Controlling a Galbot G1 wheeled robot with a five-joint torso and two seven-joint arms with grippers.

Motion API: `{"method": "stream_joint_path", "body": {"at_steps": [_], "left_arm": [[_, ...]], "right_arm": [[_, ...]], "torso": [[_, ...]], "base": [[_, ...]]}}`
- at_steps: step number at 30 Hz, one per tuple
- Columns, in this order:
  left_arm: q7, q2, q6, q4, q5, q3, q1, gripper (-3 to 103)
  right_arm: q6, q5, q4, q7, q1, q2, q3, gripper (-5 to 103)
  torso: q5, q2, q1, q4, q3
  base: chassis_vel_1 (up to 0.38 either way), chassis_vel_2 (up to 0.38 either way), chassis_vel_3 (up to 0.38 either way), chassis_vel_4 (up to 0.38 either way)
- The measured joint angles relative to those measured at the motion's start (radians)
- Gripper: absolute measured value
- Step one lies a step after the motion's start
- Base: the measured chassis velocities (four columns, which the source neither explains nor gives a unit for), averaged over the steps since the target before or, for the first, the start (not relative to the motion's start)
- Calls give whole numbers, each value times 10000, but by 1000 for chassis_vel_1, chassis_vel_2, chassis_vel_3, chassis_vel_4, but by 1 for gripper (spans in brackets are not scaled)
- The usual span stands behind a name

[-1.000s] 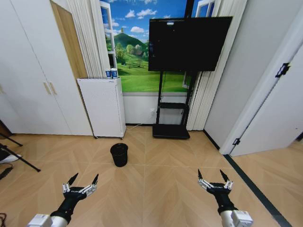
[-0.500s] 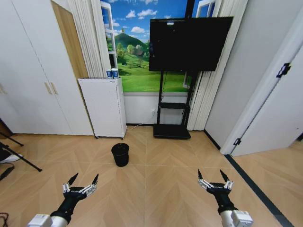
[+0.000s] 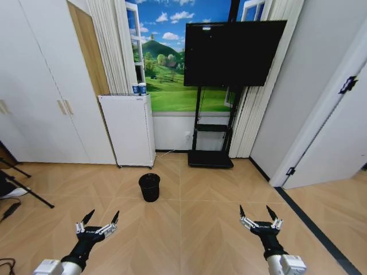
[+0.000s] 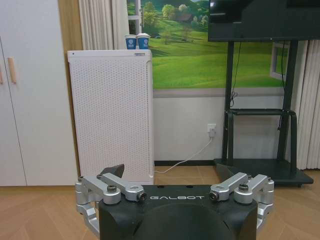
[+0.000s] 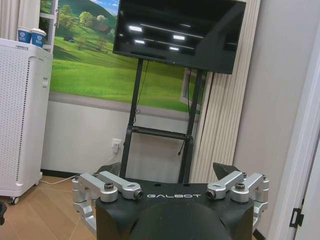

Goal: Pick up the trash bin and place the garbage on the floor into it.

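The trash bin (image 3: 149, 187), a small black mesh wastebasket, stands upright on the tan chevron floor (image 3: 189, 229) in front of a white perforated appliance (image 3: 127, 129). My left gripper (image 3: 98, 220) hovers open low at the near left, well short of the bin and empty. At the near right my right gripper (image 3: 256, 217) is also open and empty. The left wrist view has the left gripper (image 4: 172, 175) with its jaws spread toward the appliance (image 4: 110, 115). The right gripper (image 5: 167, 172) faces the TV stand, jaws apart. The garbage is out of view.
A black TV (image 3: 232, 52) on a wheeled stand (image 3: 210, 159) is against the far wall. White wardrobes (image 3: 40, 91) line the left side, with dark tripod legs (image 3: 23, 192) on the floor there. A white door (image 3: 338, 132) and a dark floor strip (image 3: 309, 226) are on the right.
The whole head picture has shifted a little to the right, so the camera has moved. Both grippers hold the same open pose. The bin stands where it was.
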Motion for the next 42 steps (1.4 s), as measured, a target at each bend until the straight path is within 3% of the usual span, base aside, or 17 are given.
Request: {"method": "stream_joint_path", "body": {"at_steps": [25, 29, 34, 42], "left_arm": [[6, -1, 0, 0, 0, -1, 2, 100], [6, 0, 0, 0, 0, 0, 0, 100], [6, 0, 0, -1, 0, 0, -1, 100], [6, 0, 0, 0, 0, 0, -1, 100]], "right_arm": [[0, 0, 1, -1, 0, 0, -1, 100], [1, 0, 0, 0, -3, 0, 1, 100], [0, 0, 0, 0, 2, 0, 0, 100], [0, 0, 0, 0, 1, 0, 0, 100]], "torso": [[0, 5, -9, 5, -6], [1, 5, -9, -9, -5], [-1, -1, 3, 4, 2], [-2, -1, 1, -2, 0]], "base": [[132, -123, -133, 129], [22, -52, -82, 43], [-50, 11, 61, -19], [-10, 12, 15, -11]]}}
